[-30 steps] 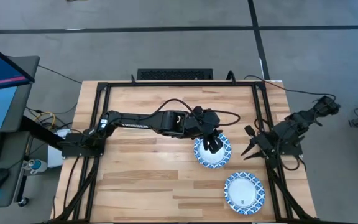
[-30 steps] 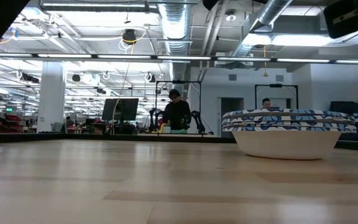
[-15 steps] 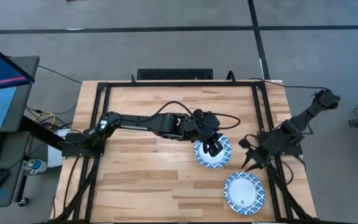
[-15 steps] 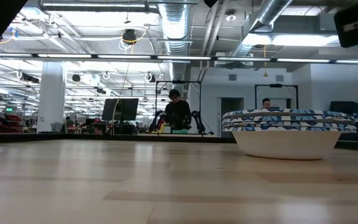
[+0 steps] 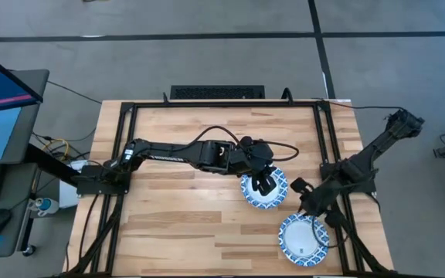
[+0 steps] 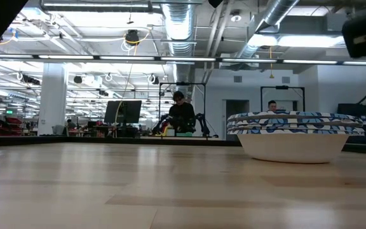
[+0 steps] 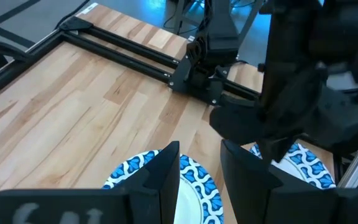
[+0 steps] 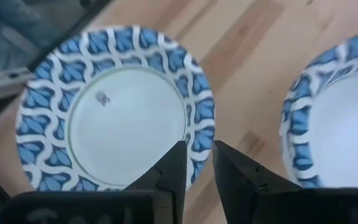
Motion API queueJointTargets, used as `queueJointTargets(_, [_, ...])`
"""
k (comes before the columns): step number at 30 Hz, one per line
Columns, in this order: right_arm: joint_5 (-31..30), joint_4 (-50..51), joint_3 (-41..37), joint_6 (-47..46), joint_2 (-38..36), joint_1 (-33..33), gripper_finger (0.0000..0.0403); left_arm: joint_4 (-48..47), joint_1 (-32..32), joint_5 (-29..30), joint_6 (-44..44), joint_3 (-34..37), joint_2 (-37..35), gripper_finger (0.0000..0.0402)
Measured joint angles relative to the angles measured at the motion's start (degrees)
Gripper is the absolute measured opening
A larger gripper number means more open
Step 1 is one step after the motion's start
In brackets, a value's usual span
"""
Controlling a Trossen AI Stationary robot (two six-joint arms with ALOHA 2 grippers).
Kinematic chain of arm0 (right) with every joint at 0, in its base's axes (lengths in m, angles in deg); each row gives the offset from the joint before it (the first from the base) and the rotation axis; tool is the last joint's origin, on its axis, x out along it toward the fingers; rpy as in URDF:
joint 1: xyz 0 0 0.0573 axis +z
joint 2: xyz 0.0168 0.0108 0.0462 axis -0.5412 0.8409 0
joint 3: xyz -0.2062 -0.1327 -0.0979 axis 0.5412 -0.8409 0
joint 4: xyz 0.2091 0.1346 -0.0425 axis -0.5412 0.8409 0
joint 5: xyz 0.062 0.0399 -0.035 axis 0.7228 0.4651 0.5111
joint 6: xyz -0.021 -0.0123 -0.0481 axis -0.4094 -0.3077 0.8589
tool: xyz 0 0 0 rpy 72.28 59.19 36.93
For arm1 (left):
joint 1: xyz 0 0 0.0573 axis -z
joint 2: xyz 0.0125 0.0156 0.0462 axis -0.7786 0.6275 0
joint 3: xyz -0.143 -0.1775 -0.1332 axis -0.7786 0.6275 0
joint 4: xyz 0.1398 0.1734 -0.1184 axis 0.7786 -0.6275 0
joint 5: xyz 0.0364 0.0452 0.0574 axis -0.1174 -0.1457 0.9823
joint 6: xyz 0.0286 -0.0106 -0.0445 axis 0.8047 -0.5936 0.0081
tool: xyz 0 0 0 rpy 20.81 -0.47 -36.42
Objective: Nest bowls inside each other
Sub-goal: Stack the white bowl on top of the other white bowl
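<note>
A stack of blue-rimmed bowls rests on its base right of the table's middle; the low view shows several rims nested together. A single bowl sits on the table nearer the near right corner. My left gripper hangs open above the stack, clear of it, its fingers over the rim. My right gripper is slightly open and hovers over the single bowl's far rim, with the stack beside it.
A black frame runs along the table's left, far and right sides. Bare wood lies on the table's left half. My right arm stands close in front of my left gripper. People and desks show in the room behind.
My right gripper has swung from the table's right edge toward the near edge, coming down over the single bowl. The stack and the single bowl have stayed put.
</note>
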Motion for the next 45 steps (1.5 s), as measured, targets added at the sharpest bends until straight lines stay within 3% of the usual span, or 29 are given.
queueJointTargets(7, [0.16, -0.02, -0.07, -0.02, 7.12, -0.02, 0.0101, -0.07, 0.13, 0.00, 0.10, -0.01, 0.00, 0.0107])
queueJointTargets(22, [0.01, -0.84, -0.11, -1.11, 14.24, -1.65, 0.0102, -0.12, 0.20, -1.04, 1.74, 0.01, 0.00, 0.0107])
queueJointTargets(32, [4.40, -0.87, 1.59, -1.61, 14.87, -3.43, 0.0103, -0.13, 0.20, -1.13, 2.45, 0.01, 0.00, 0.0107])
queueJointTargets(45, [4.41, -0.84, 4.93, -2.68, 14.87, -2.15, 0.0103, -0.10, 0.20, -1.31, 3.86, -0.01, 0.00, 0.0107])
